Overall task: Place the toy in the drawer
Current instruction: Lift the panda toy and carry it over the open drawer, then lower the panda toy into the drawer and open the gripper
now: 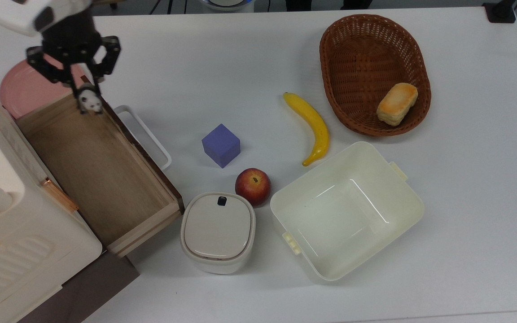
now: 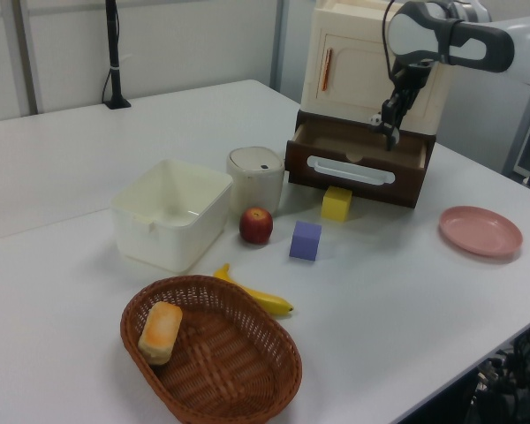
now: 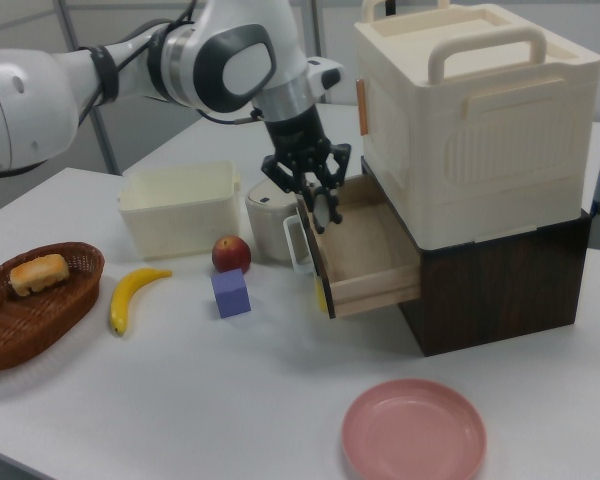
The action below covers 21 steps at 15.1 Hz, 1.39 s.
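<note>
Pinched between the gripper (image 1: 86, 96) fingers above the drawer (image 1: 92, 170) corner, the panda figurine (image 1: 89, 103) looks light, rigid, best held by its body

The robot arm (image 1: 38, 13) is running off the top view's upper edge, while the cabinet (image 1: 11, 251) is being cropped at the lower left corner. In the left view, the toy (image 2: 375, 121) is showing as a tiny speck, perhaps pinched in the gripper (image 2: 388, 130) over the drawer (image 2: 358, 163).
</note>
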Each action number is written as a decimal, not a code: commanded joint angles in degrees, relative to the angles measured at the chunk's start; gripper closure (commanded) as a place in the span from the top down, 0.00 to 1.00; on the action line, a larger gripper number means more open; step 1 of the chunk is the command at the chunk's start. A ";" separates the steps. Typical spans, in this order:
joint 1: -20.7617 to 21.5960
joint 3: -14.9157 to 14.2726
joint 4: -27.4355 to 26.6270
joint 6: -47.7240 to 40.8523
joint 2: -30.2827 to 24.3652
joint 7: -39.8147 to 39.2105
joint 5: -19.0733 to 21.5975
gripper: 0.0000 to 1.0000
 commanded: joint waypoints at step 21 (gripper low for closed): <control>3.56 -7.62 -0.09 6.36 5.18 1.11 2.94 0.77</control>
